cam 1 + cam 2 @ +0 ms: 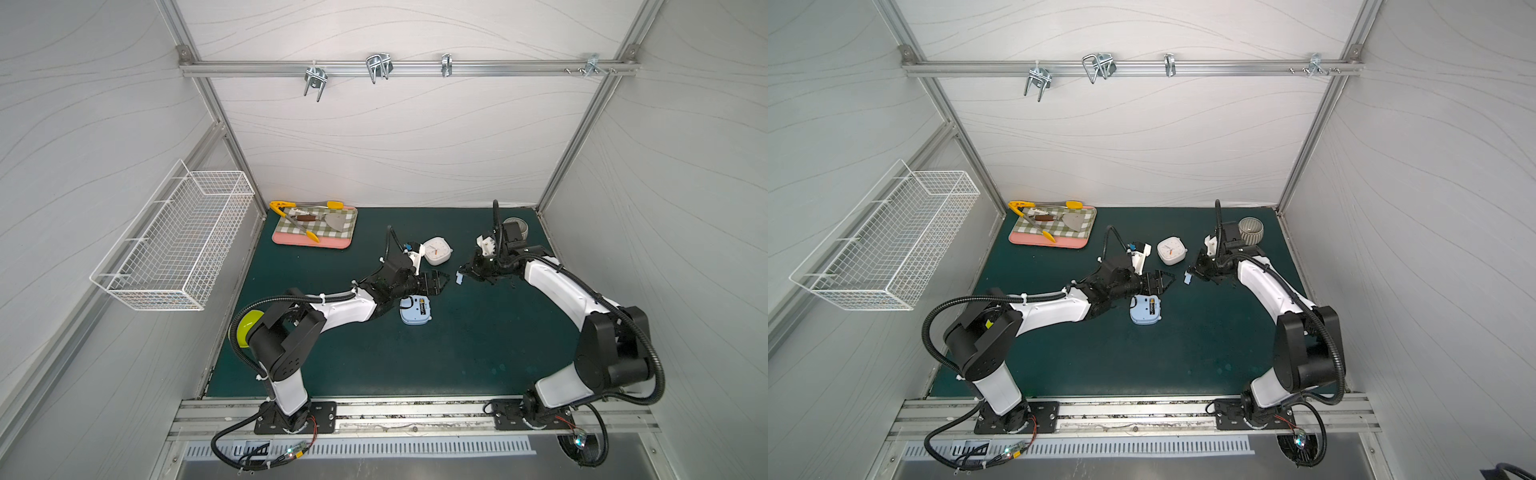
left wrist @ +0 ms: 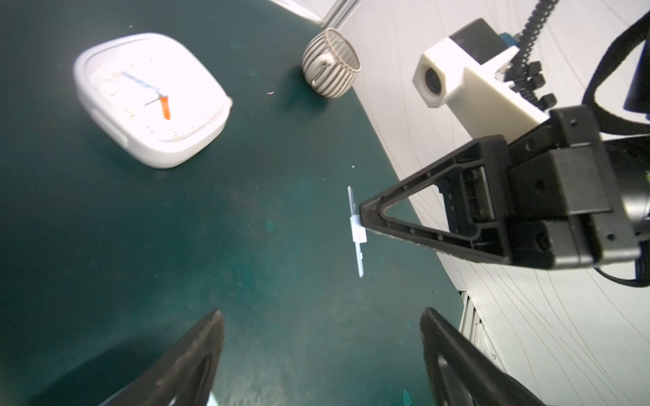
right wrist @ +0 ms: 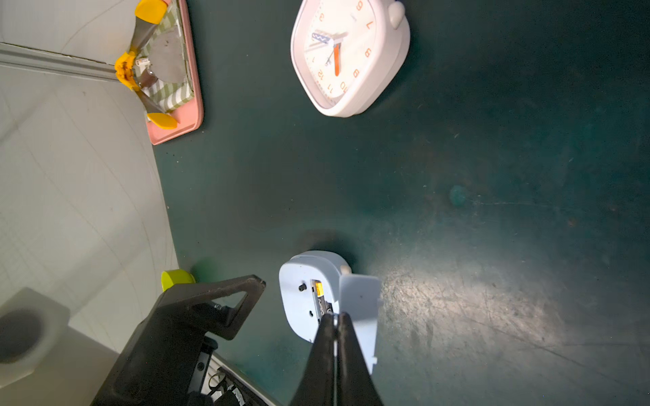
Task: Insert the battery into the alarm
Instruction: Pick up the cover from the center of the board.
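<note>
A light blue alarm point(image 1: 413, 311) point(image 1: 1143, 311) lies face down on the green mat, its back compartment uncovered. The yellow and black battery point(image 1: 424, 307) point(image 3: 319, 298) sits in that compartment. My right gripper point(image 1: 462, 277) point(image 3: 336, 316) is shut on the alarm's thin light blue battery cover point(image 1: 459, 279) point(image 2: 357, 232) point(image 3: 360, 305) and holds it in the air, right of the alarm. Just behind the alarm my left gripper point(image 1: 436, 282) point(image 2: 322, 313) hovers open with nothing between its fingers, pointing at the cover.
A white square clock point(image 1: 436, 250) point(image 2: 151, 98) lies face up behind both grippers. A ribbed cup point(image 1: 1251, 230) stands at the back right. A pink tray point(image 1: 286, 241) with tongs and a spatula is back left. A yellow-green bowl point(image 1: 249, 328) sits beside the left arm's base.
</note>
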{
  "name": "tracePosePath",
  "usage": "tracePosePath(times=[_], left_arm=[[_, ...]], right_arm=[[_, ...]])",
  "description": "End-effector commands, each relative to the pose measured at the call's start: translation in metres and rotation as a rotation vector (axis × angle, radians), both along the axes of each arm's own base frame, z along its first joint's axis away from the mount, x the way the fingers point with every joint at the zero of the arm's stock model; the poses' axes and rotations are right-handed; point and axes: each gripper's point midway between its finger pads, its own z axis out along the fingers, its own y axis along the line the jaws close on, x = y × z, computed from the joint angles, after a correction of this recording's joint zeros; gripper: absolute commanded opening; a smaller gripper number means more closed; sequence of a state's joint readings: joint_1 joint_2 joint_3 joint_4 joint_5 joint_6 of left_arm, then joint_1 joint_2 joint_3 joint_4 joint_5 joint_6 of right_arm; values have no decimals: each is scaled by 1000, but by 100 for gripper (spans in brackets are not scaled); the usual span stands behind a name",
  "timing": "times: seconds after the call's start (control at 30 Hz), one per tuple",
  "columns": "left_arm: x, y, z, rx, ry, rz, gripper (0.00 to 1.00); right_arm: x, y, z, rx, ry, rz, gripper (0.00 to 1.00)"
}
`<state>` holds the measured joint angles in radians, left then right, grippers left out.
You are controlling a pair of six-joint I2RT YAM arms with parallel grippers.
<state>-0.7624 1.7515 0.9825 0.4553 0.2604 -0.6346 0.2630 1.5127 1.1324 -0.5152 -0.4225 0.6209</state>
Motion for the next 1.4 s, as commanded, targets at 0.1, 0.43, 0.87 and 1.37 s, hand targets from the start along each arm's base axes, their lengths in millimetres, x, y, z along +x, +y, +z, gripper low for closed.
tracePosePath(times=[0.1, 0.43, 0.87, 1.37], left_arm=[[3, -26, 25, -50, -115, -41, 83], [10, -45, 21, -104, -60, -63, 61], [4, -53, 16, -124, -11, -93, 37], [3, -54, 17, -130, -2, -102, 10]], right_arm=[[-4, 7, 20, 79, -29, 6, 6], [-8, 8, 26, 104, -37, 9, 6], [-6, 9, 26, 109, -37, 7, 6], [-8, 10, 25, 116, -35, 17, 6]])
